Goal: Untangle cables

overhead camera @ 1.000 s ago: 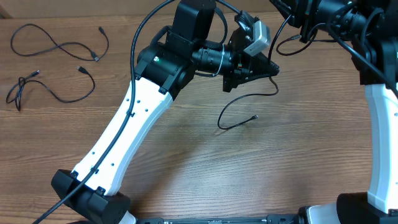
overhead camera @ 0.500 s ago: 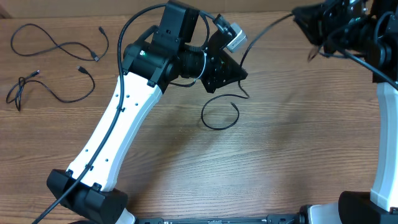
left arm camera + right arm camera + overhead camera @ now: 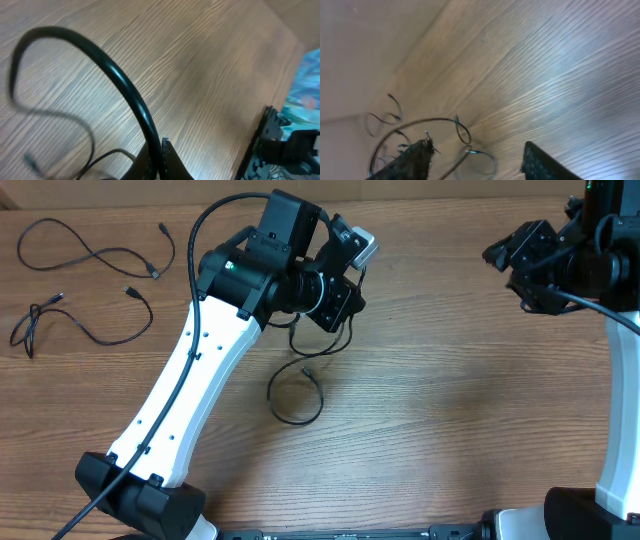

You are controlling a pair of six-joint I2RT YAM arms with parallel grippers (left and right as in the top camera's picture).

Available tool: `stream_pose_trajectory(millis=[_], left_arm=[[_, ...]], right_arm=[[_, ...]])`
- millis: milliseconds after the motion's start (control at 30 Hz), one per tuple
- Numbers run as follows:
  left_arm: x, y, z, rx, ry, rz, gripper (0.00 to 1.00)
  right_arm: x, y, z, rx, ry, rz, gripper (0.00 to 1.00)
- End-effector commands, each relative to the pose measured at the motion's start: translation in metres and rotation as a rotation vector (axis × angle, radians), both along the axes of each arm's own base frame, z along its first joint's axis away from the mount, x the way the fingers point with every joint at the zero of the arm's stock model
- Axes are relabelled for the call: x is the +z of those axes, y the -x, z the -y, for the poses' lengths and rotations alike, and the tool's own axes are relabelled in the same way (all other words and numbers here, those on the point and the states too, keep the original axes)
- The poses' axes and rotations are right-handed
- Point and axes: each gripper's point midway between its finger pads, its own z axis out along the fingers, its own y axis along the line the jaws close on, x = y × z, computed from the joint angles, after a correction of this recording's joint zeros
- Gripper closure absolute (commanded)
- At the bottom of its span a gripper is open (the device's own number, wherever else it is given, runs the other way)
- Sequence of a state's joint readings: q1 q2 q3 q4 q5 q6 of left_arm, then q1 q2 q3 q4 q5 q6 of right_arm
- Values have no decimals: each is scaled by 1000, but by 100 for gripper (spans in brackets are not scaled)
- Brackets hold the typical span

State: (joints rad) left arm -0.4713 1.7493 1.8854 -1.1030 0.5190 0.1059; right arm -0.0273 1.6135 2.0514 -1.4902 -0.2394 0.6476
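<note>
counting, you have three thin black flexible cords on the wood-grain counter (image 3: 450, 410). the upper cord (image 3: 105, 250) and lower cord (image 3: 92, 336) lie as loose wavy strands at far left. the third cord (image 3: 297, 398) curls into one round loop, pinched in your closed left gripper (image 3: 161, 156). your right gripper (image 3: 477, 157) gapes, empty.

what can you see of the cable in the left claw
The cable is a thin black cord, flexible and rubbery-looking. Its upper part is pinched in the left claw, which is shut on it. Below that it hangs down and curls into one loose loop lying on the wooden table, with a small plug end near the loop's top.
</note>
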Motion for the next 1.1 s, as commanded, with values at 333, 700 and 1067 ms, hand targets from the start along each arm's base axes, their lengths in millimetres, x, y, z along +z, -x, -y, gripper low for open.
stream_pose_trajectory(millis=[333,700,1067], left_arm=[[26,7,-46,209,-154,-37,96],[51,10,-186,742,-248,-144,96],[32,24,-304,1059,-290,-299,96]], right_arm=[[-29,-1,5,30,50,-82,36],[-31,1,5,30,50,-93,35],[-30,-1,5,30,50,-84,36]])
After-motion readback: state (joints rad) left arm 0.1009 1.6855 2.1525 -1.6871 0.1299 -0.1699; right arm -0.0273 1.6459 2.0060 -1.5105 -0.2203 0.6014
